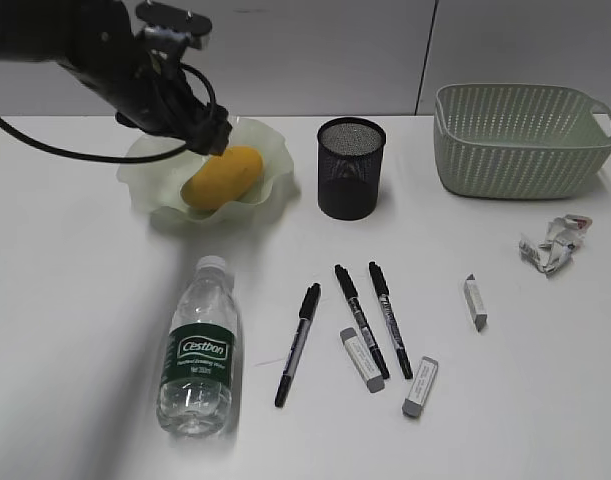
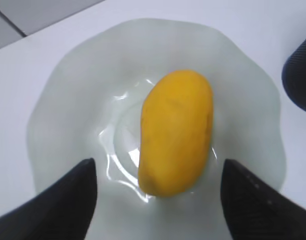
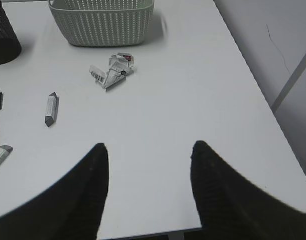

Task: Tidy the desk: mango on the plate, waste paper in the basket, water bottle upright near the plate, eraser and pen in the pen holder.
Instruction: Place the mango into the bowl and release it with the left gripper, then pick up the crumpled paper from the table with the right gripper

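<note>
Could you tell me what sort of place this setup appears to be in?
Probably an office or lab desk: a plain white desk against a grey panelled wall, with marker pens and a mesh pen holder.

The left gripper hides part of the plate; the pen holder is cut off by the right wrist view's edge.

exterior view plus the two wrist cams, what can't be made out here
- Left gripper: exterior view, its fingertips merge with the dark arm over the plate.
- Right gripper: out of the exterior view.
- Pen holder: inside hidden by the dark mesh.
- Waste paper: print too small.
- Bottle: outside both wrist views.
</note>
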### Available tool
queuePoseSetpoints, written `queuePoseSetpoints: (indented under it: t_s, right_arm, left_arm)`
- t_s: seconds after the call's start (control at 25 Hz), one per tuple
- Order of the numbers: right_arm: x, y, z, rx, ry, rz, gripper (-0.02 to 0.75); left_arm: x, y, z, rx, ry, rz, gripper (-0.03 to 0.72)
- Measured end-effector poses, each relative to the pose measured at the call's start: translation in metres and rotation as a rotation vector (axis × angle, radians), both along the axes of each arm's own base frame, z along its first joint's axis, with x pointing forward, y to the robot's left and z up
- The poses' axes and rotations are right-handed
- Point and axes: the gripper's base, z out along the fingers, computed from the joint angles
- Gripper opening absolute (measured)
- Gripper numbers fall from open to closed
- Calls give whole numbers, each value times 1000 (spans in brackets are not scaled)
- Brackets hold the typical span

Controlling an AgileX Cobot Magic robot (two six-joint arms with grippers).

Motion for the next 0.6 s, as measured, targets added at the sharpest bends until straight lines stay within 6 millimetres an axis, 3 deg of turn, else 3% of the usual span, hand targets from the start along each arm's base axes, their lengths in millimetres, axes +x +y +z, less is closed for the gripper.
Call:
queuePoseSetpoints:
  t_s: [0.08,0.2,0.28,0.44,0.6]
  right_arm:
    - [0,0,0,0,0,0,424]
    - [0,0,0,1,0,1,424]
    - [0,1,0,5,0,4,424]
    - [0,1,0,9,1,6,424]
    - [0,1,0,10,1,7,424]
  left_arm:
    - [-19,9,22,1,-3,4,540]
    - [-66,29,52,-19,-41,3,506]
    - [-108,47,76,-52,-98,4,501]
    - [-199,87,104,-111,-178,21,499]
    - [-282,125,107,-163,-194,76,499]
